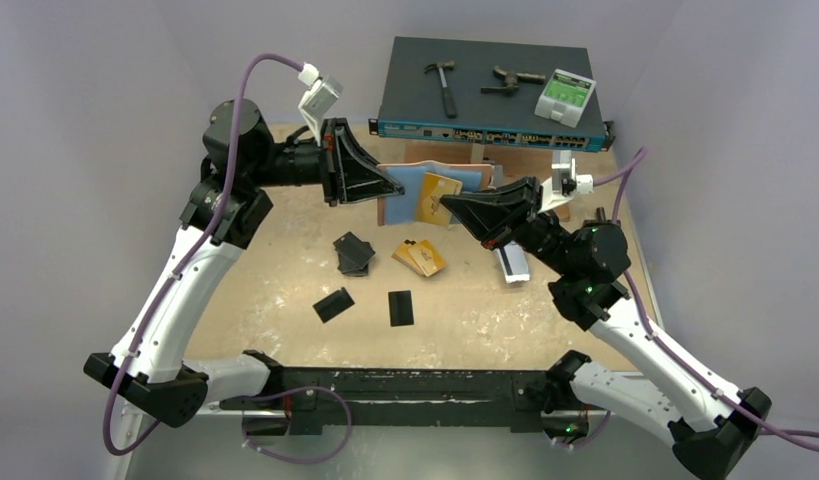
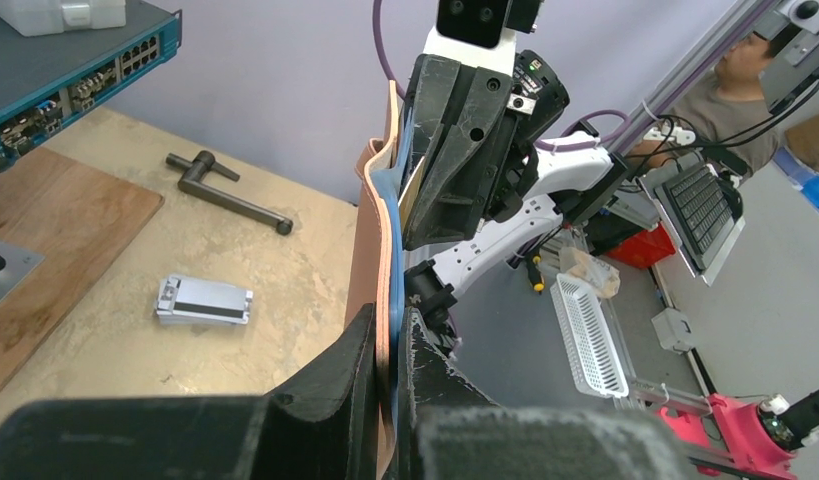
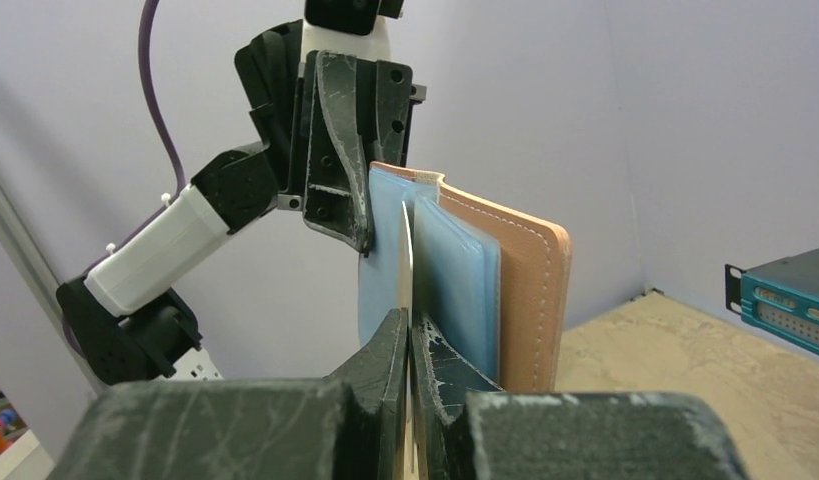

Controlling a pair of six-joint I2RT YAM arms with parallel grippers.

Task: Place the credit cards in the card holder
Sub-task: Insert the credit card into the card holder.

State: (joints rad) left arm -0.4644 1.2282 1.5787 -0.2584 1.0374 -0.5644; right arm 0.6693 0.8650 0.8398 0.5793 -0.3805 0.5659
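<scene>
Top external view: nearest on the worktop [image 1: 285, 330] lie one black card [image 1: 333, 304] and a second black card [image 1: 400, 307]. Just beyond are a black stack [image 1: 353, 254], an orange-gold stack [image 1: 418, 257] and, to the right, silver-grey cards [image 1: 511, 265]. Farther back, raised off the worktop, the card holder [image 1: 410, 182] is spread open, long axis left to right, salmon-pink outside, pale blue pockets inside. The left tool [image 1: 393, 186] is clenched on its left edge. The right tool [image 1: 451, 206] is clenched on an orange-gold card [image 1: 437, 195] lying against the blue pockets; whether it sits in a slot is unclear. Farthest back stands a network switch [image 1: 490, 95].
</scene>
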